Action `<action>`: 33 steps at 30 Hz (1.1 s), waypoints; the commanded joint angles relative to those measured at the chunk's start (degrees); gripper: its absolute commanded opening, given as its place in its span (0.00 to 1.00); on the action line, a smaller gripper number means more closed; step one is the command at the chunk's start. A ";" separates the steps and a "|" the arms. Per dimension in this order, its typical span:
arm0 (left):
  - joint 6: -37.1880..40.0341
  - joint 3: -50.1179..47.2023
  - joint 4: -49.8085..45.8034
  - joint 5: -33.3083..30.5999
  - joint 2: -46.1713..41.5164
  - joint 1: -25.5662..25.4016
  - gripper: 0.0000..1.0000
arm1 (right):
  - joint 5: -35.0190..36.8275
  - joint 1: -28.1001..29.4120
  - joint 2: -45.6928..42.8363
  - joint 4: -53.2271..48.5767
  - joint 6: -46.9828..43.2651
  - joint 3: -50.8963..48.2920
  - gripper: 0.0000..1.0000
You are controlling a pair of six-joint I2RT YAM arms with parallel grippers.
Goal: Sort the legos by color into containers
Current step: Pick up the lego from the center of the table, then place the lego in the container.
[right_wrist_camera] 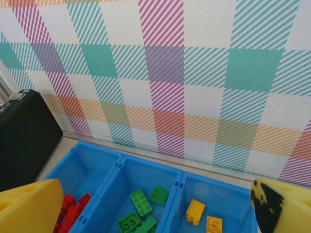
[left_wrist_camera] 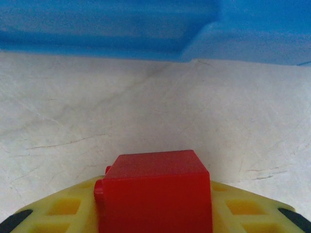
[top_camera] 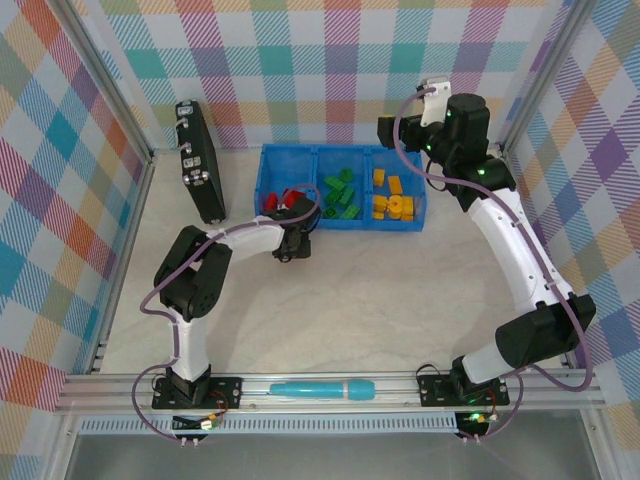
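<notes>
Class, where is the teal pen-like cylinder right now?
In the top view, the teal cylinder lies on the metal rail at the near edge, between the left arm's base and the right arm's base.

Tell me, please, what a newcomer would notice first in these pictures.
First, the bright-blue tray at the table's far side, its three compartments holding red, green and yellow bricks apart. Next, the red brick between the yellow fingers of the left pincer, just before the tray. The checked pastel walls catch the eye.
</notes>
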 commanded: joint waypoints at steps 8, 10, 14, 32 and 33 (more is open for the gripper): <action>6.91 6.51 -4.62 -8.10 -12.07 1.27 0.39 | -1.12 0.33 3.52 -0.17 2.31 3.11 0.99; 9.06 9.58 -4.82 -8.35 -12.48 2.28 0.39 | -1.93 0.35 5.34 -3.94 2.95 6.65 0.99; 12.24 13.50 -1.48 -7.20 -10.89 5.32 0.40 | -2.12 0.43 8.20 -9.47 3.12 12.65 0.99; 12.50 25.92 9.33 2.64 11.23 13.32 0.46 | 4.65 0.68 0.77 -12.45 0.50 -9.70 0.99; 12.58 26.14 9.42 2.83 11.60 13.36 0.47 | 5.46 0.68 -0.63 -11.52 0.79 -12.22 0.99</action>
